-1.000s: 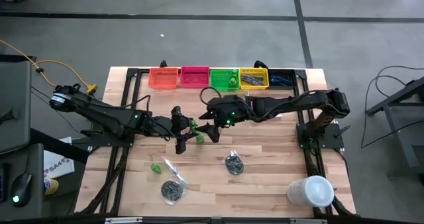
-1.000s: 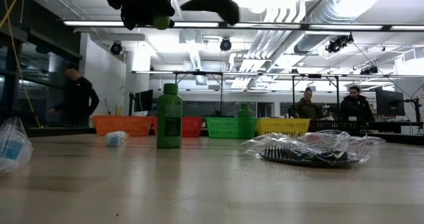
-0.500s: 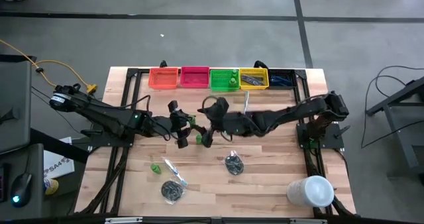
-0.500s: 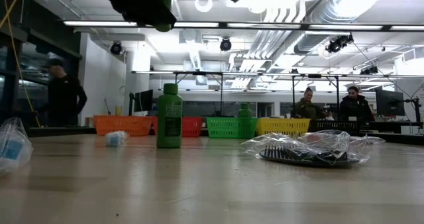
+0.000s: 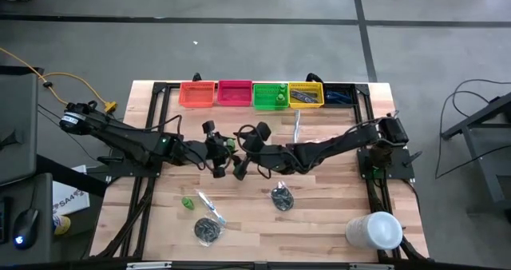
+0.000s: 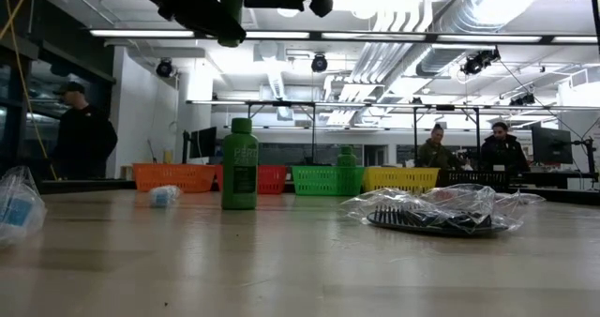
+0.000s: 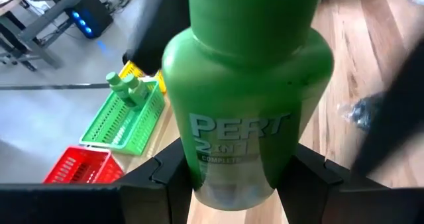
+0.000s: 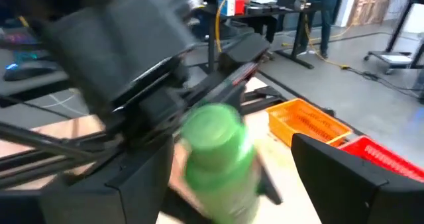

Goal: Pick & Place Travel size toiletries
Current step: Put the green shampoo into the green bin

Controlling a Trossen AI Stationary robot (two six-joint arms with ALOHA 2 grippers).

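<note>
The left claw [image 5: 226, 154] is clamped on a stubby green bottle [image 5: 227, 152], raised above the tabletop [image 5: 319, 222]. In the left wrist view the bottle [image 7: 248, 85] fills the gap between the two dark fingers [image 7: 156, 177], which press its lower sides, its "PERT 2 in 1" label facing the camera. The right claw [image 5: 246, 154] stands wide apart with its fingers [image 8: 344, 168] on either side of the same bottle [image 8: 218, 154]; whether they touch it cannot be told.

A second ago the right claw was drawn back toward the green bin [image 5: 270, 95] and less widely spread. Since then the right arm has stretched farther across toward the left arm, bringing its claw just beside the bottle. The left claw has kept its grip and barely shifted.

The held bottle hangs on the near side of the green bin, between the two claws. Taking the green bin as landmark, another green bottle [image 5: 282, 99] lies inside it. A second loose bottle [image 6: 239, 164] stands upright on the tabletop, well nearer the front edge than the bin. Beside it lie a clear-wrapped toothbrush [image 5: 209, 206] and a dark round bundle [image 5: 207, 230]. Another dark bundle [image 5: 281, 196] sits in front of the green bin, below the right arm.
</note>
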